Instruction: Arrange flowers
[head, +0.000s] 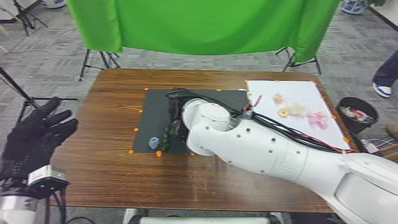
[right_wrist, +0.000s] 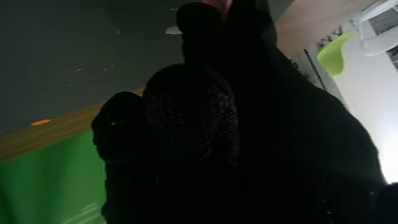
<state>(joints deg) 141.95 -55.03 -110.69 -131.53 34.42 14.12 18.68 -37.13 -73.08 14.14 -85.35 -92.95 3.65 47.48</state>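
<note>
Black-gloved right hand (head: 179, 131) is parked over the dark grey mat (head: 153, 111), with a slim pink item (right_wrist: 218, 4) pinched in it, while the black-gloved left hand (head: 40, 132) is held out by the table's left edge, fingers loosely apart. Pink, peach and cream flowers (head: 317, 119) are just laid out on the white sheet (head: 266, 90).

Black hand (head: 178, 131) pinching a pink thing (right_wrist: 218, 5), dark mat (right_wrist: 71, 55) and green cloth (right_wrist: 53, 175) beyond

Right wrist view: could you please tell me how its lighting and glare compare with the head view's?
Right wrist view: the right hand sinks into near-black, with blown-out glare beside it; head view: fairly even light, just a faint sheen on the table.
</note>
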